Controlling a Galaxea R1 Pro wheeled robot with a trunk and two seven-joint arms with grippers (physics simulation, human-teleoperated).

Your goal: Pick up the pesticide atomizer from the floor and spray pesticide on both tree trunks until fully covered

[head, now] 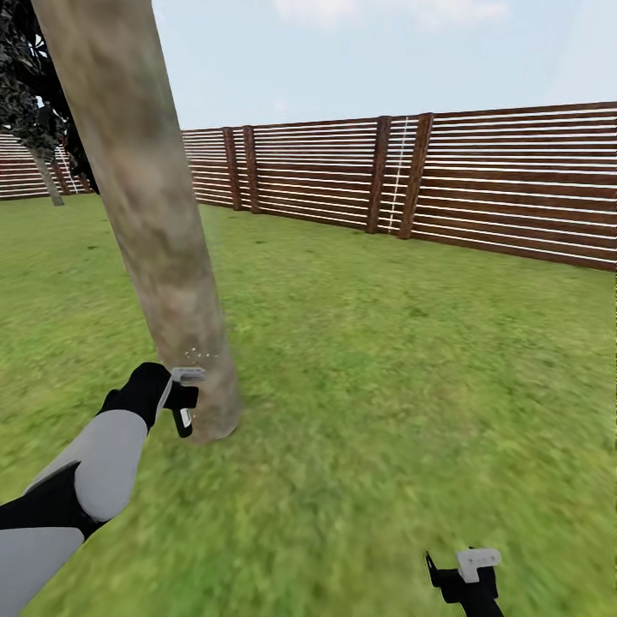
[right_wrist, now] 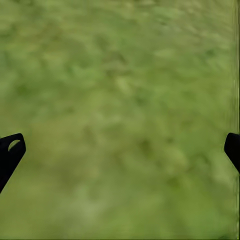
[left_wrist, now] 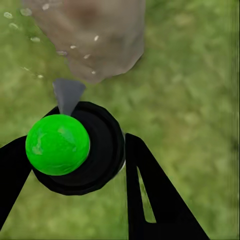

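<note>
The left gripper is closing its two black fingers around the sprayer, a round black body with a bright green ball on top and a grey nozzle pointing at the base of the tree trunk. From where I'm standing the nozzle is sitting just beside the bark, low down near the grass, and a few pale specks of spray are drifting against the trunk right above the hand. The other arm is hanging idle: the right gripper is holding nothing, its fingers spread wide over bare lawn. Behind, a brown slatted fence is running along the edge of the garden, and a second tree is showing dark at the far left. What could go wrong, I think, is that the spray is landing only on this low patch, so the upper trunk and the far side could be left bare unless the arm is lifted and the robot moves around. The nozzle is also so near the bark that it might bump it and twist the sprayer in the grip. No brand, label or writing can be read anywhere.
</note>
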